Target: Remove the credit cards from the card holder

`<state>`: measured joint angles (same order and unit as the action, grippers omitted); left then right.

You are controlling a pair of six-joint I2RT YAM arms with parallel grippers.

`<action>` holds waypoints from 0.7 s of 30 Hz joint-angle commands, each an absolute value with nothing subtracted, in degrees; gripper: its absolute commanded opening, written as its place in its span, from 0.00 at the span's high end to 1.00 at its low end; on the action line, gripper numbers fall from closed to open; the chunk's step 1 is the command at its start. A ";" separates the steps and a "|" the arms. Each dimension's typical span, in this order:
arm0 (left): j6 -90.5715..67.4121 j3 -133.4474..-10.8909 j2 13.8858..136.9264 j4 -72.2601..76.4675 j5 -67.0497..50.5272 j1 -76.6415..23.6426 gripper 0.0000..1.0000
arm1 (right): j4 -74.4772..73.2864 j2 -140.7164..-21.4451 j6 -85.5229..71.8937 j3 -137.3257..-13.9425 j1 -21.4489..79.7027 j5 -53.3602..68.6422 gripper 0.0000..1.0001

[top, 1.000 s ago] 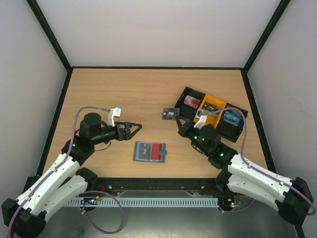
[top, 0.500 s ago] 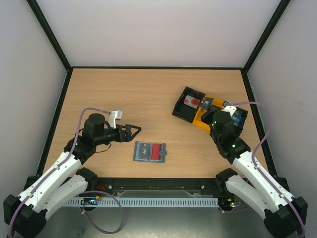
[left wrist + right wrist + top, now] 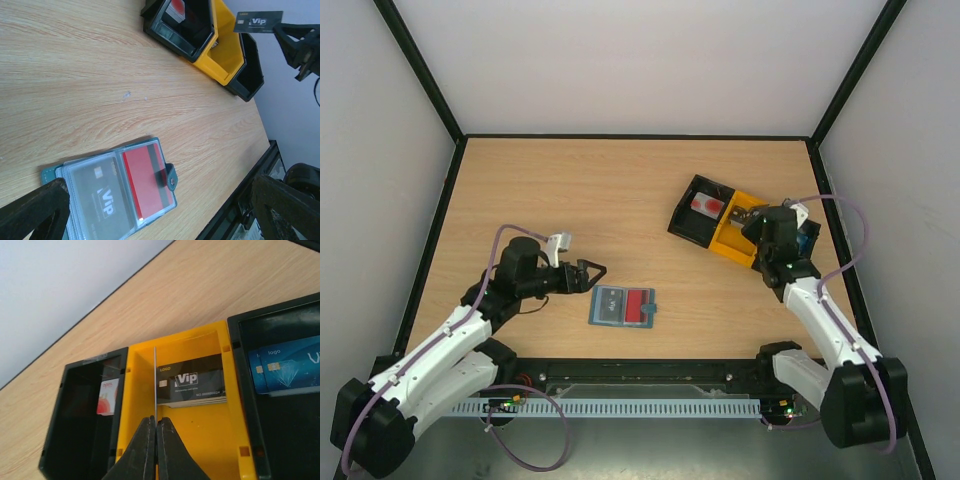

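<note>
Right wrist view: right gripper (image 3: pixel 156 422) pinched shut on a thin dark VIP card (image 3: pixel 155 385), seen edge-on and upright over the yellow middle bay of the black-and-yellow three-compartment plastic tray (image 3: pixel 200 435). Left wrist view shows this card face-on, raised above the tray rim.

Tray contents:
- Yellow bay: stack of dark VIP cards (image 3: pixel 192 386), lying flat.
- Left black bay: red-and-white card (image 3: pixel 107 396), leaning on the wall.
- Right black bay: blue cards (image 3: pixel 287 370).

Left gripper (image 3: pixel 595 277): jaws spread wide, holding nothing. It sits just left of the holder and apart from it.

Small flat grey-blue bifold card holder (image 3: pixel 621 306):
- Lies opened out flat on the light wooden table (image 3: pixel 600 190), inner side up, in the near middle.
- Two clear pockets side by side. One holds a black VIP card (image 3: pixel 100 192), the other a red card with a dark stripe (image 3: pixel 147 182).
- Little closing tab with a snap (image 3: pixel 171 178) sticks out from the red-card side.

Room: wood grain shows on every side of the holder. The near table edge is the closest border. The tray is well apart, far right, near the right wall.

Orientation, top view: the holder's long axis runs left to right, roughly along the near edge. The tab points right.
</note>
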<state>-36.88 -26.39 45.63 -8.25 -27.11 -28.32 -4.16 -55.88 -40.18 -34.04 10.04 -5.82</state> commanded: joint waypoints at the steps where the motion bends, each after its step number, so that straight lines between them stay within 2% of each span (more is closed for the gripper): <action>1: -36.40 -26.16 44.95 -6.07 -27.42 -28.04 0.00 | 0.40 -60.17 -39.07 -35.34 7.20 -0.50 0.98; 12: -40.39 -27.28 46.00 -4.61 -31.78 -28.04 0.00 | 10.38 -70.89 -39.20 -35.86 5.18 6.79 0.98; 21: -42.36 -27.00 44.59 -4.06 -32.70 -28.04 0.00 | 15.41 -75.94 -38.90 -36.84 3.55 7.91 0.98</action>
